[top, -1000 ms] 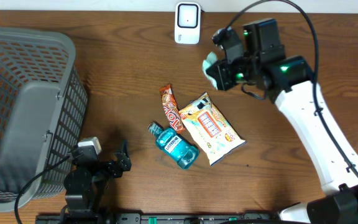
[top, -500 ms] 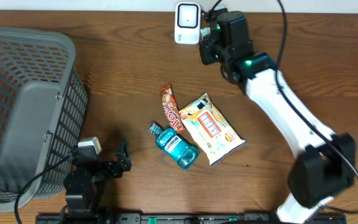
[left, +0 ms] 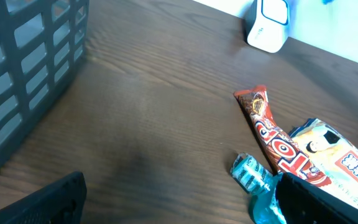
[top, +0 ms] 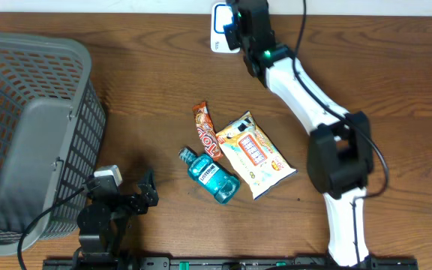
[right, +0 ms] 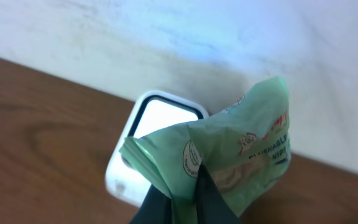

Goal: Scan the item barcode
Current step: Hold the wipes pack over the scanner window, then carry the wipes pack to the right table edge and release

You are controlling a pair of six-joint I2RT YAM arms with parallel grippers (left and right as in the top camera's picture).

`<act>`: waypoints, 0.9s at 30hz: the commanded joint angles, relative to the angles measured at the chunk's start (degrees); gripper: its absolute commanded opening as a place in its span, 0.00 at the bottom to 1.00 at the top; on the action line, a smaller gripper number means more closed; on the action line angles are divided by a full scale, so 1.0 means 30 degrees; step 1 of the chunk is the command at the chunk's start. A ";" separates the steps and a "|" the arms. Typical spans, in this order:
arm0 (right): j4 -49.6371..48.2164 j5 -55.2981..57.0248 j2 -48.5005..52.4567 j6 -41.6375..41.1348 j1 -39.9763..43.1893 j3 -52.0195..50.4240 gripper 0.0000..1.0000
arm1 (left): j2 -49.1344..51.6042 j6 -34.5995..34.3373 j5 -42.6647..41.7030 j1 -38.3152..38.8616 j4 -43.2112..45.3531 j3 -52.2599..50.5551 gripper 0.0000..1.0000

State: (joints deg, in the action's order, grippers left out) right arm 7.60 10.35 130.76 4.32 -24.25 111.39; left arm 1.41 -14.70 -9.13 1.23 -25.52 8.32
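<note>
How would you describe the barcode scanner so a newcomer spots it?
Look to the table's far edge, against the white wall. The scanner stands there, by the green packet in the right end effector. It is the only white box, with a dark-framed window.

One basket (top: 81,127), one bottle (top: 212,176), one scanner (left: 267,28)

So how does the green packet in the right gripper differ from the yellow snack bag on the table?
The green packet is held off the table, in front of the white scanner; the yellow snack bag lies flat on the table. The green packet is pinched and creased by the right gripper; the yellow snack bag is untouched. Both are soft printed packets.
</note>
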 commanded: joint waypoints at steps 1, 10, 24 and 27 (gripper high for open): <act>0.1078 0.0984 0.2616 0.2084 -0.0080 0.4124 0.01 | 0.0015 0.0240 -0.0233 0.0044 -0.0313 -0.0270 0.98; 0.1333 0.2310 0.4896 0.2878 -0.0372 0.6375 0.01 | 0.0015 0.0240 -0.0233 0.0044 -0.0313 -0.0270 0.98; 0.1348 0.1632 0.4896 0.2798 -0.0459 0.6375 0.01 | 0.0015 0.0240 -0.0233 0.0044 -0.0313 -0.0270 0.98; 0.1552 0.1690 0.4896 0.2798 -0.0444 0.6368 0.01 | 0.0015 0.0240 -0.0233 0.0044 -0.0313 -0.0270 0.98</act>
State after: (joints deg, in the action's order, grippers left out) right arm 12.16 15.35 145.49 12.19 -25.41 128.64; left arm 1.41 -14.70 -9.13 1.23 -25.52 8.32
